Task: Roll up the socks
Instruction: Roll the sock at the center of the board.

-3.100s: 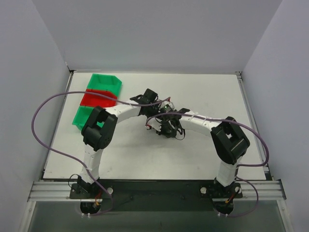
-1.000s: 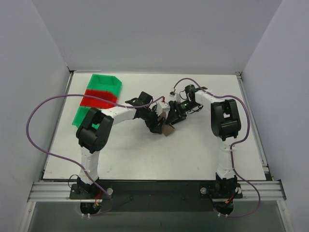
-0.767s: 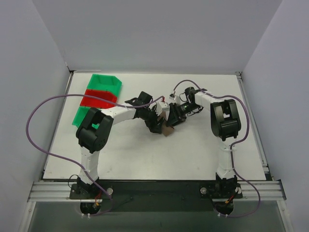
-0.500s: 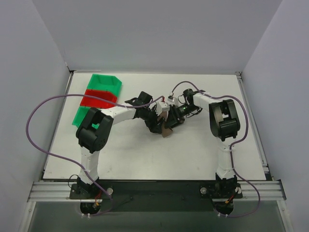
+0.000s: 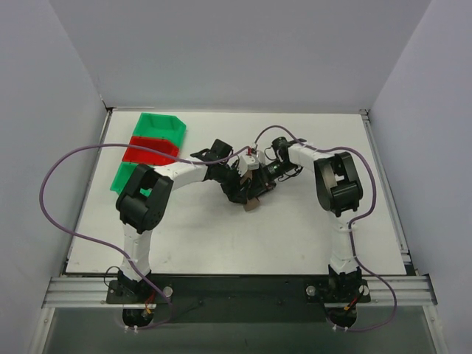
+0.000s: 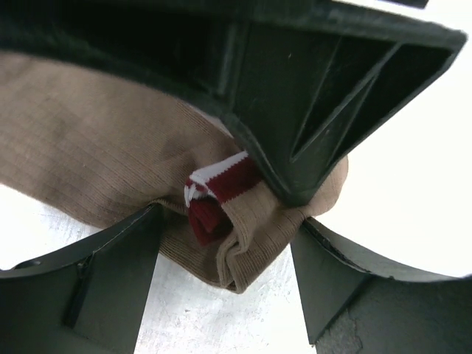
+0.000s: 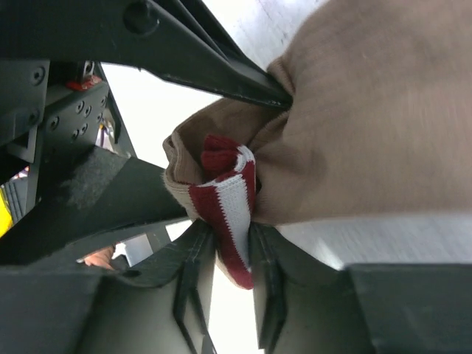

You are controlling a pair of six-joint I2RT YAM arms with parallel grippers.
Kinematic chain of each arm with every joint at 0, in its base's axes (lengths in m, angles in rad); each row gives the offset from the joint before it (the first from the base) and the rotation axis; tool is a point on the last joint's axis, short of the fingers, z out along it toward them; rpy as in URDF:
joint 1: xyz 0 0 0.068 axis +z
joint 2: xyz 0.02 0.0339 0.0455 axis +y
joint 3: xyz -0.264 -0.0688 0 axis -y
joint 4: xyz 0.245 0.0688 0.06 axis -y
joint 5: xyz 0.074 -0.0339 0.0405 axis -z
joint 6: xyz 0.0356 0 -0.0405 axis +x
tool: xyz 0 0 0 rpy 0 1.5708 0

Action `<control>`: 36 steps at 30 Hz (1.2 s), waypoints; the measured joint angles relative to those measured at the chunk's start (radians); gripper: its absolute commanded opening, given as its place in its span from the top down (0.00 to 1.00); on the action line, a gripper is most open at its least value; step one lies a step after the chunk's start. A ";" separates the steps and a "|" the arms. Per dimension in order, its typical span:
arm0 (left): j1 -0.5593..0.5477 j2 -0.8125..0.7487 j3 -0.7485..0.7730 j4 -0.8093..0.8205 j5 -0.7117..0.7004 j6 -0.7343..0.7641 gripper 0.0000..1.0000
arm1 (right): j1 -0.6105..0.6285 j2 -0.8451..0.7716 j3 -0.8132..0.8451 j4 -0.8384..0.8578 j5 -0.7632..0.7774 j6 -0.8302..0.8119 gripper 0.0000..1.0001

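The tan-brown sock (image 5: pixel 252 203) lies bunched at the table's middle, mostly hidden under both grippers. My right gripper (image 5: pixel 259 181) is shut on its maroon, white-striped cuff (image 7: pixel 232 214); in the right wrist view the gripper (image 7: pixel 230 234) pinches the cuff between its fingers. My left gripper (image 5: pixel 240 190) is open. In the left wrist view it (image 6: pixel 225 221) straddles the folded sock (image 6: pixel 251 243), its fingers (image 6: pixel 110 280) wide apart on either side. The cuff (image 6: pixel 214 199) is tucked into the tan fold.
Three small bins stand at the far left: green (image 5: pixel 162 125), red (image 5: pixel 151 150), green (image 5: pixel 124 181). Purple cables loop over both arms. White table (image 5: pixel 295 228) with walls on three sides.
My right gripper has shifted only slightly, still close beside the left gripper. The sock has bunched smaller beneath them. The left arm has barely moved.
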 measured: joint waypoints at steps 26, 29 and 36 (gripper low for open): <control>0.006 -0.159 -0.142 -0.088 0.097 0.111 0.03 | 0.050 -0.035 0.036 -0.003 0.163 -0.040 0.98; 0.008 -0.185 -0.142 -0.063 0.095 0.100 0.03 | 0.052 -0.038 0.078 -0.042 0.164 -0.073 0.98; 0.043 -0.192 -0.137 0.000 0.087 0.008 0.03 | 0.064 -0.048 0.117 -0.106 0.156 -0.166 0.99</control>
